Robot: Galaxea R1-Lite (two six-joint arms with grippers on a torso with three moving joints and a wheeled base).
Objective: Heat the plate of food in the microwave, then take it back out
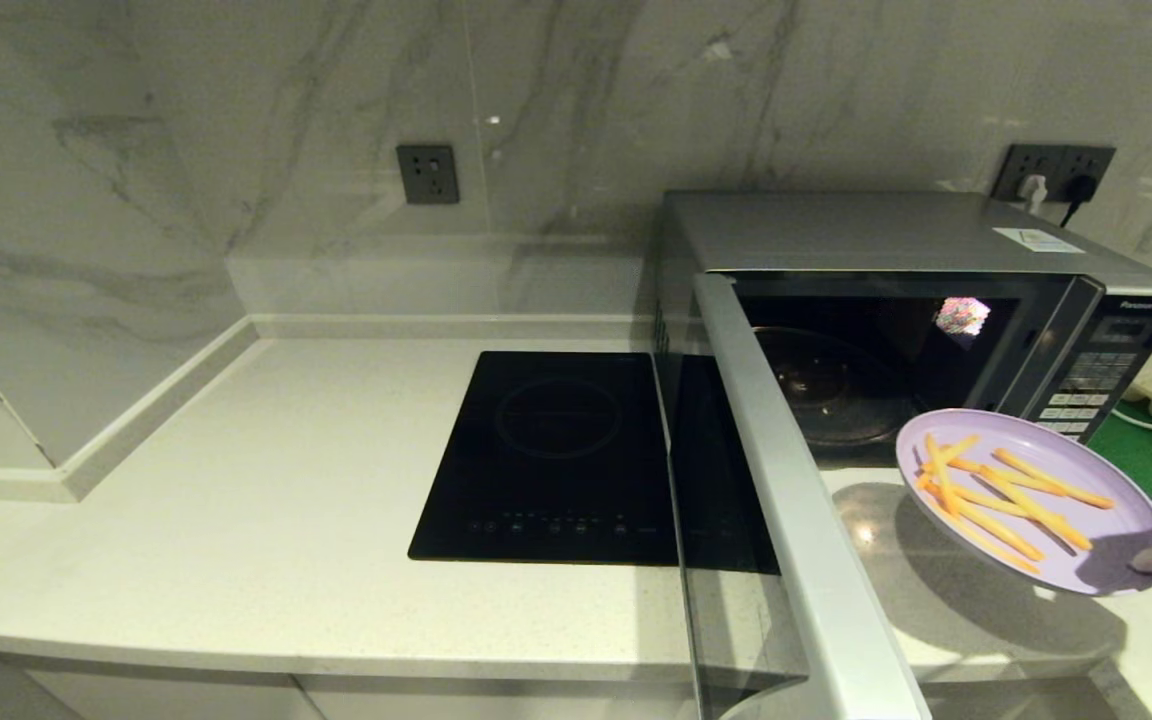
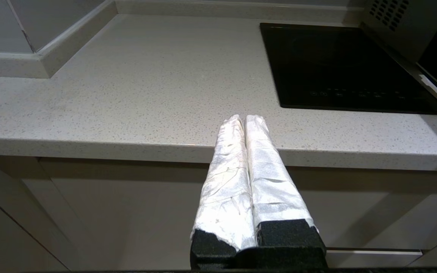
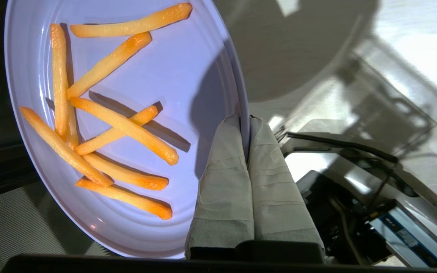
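Your right gripper (image 3: 246, 127) is clamped tight on the rim of the plate of food (image 1: 1029, 499), one wrapped finger above the edge and one below it, as the right wrist view shows. In the head view only the tip of that gripper appears, at the far right edge, pinching the plate's near right rim. You are holding the plate in the air above the countertop (image 1: 266, 470), tilted a little, just in front of the microwave (image 1: 921, 300) and toward its right side, below the button panel (image 1: 1086, 385). Its shadow lies on the counter beneath it. The fries (image 3: 121, 125) lie scattered across most of the plate, some crossing each other.

The microwave door (image 1: 786, 500) stands wide open, swung out to the left toward you, and the dark cavity with its glass turntable (image 1: 831, 385) is exposed. The plate is outside the cavity.

Left of the microwave, a black induction cooktop (image 1: 551, 455) sits flush in the counter. A green mat (image 1: 1151, 455) lies on the counter to the right of the microwave, behind the plate.

Your left gripper (image 2: 244, 123) is parked in front of the counter edge, well above the height of the countertop, its wrapped fingers pressed together and holding nothing.
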